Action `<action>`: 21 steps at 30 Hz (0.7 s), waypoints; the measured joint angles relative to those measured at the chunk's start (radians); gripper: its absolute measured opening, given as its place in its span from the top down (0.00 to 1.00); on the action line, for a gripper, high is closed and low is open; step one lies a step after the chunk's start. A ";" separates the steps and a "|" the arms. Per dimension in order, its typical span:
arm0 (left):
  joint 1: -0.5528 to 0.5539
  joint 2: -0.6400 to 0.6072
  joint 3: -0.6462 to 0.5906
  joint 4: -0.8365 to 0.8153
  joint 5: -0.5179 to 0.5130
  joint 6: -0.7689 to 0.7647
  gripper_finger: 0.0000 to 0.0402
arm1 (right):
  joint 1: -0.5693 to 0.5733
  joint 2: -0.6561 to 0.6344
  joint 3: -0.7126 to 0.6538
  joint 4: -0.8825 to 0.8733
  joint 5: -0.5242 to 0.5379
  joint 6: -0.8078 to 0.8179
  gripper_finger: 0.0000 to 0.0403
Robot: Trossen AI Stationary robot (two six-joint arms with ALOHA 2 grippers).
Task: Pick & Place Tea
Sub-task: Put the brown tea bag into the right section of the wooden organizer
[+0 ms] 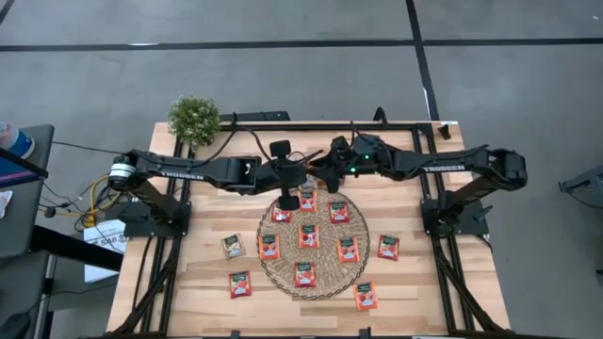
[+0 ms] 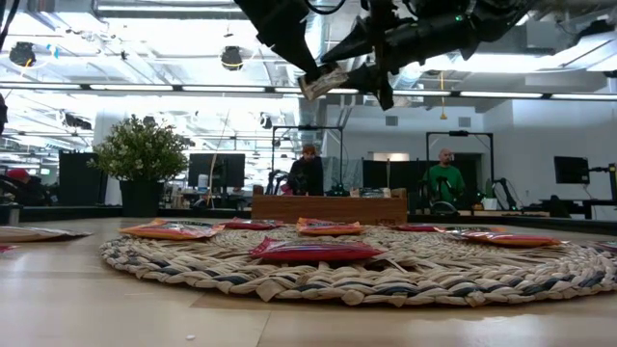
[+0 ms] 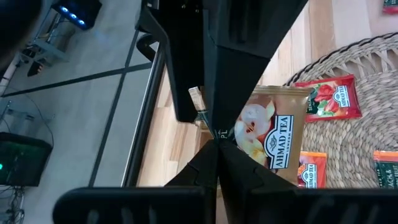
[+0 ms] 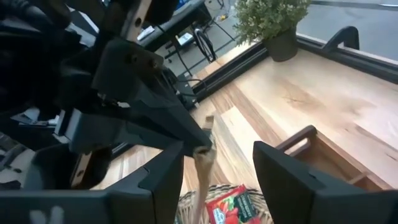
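Hanging above the woven mat (image 1: 311,240), a brown tea sachet (image 3: 273,134) is pinched in the closed left gripper (image 3: 214,140); right gripper (image 4: 214,168) is spread open around its edge; red sachets (image 1: 308,235) are scattered below

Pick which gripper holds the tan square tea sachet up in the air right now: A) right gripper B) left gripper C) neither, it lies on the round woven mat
B: the left gripper is shut on the tan tea sachet, while the right gripper stands open beside it, above the round woven mat.
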 joint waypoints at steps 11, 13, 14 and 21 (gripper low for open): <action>0.000 0.000 0.000 -0.019 0.002 0.000 1.00 | 0.000 0.000 0.007 -0.027 0.000 0.000 0.74; 0.000 0.000 0.000 -0.019 0.002 0.001 1.00 | 0.000 0.000 0.007 -0.027 0.000 -0.008 0.79; 0.000 0.000 0.000 -0.019 0.004 0.003 1.00 | 0.001 0.000 0.007 -0.027 -0.001 -0.015 0.81; 0.001 0.000 -0.001 -0.018 0.006 0.005 1.00 | 0.002 0.000 0.007 -0.028 -0.003 -0.026 0.97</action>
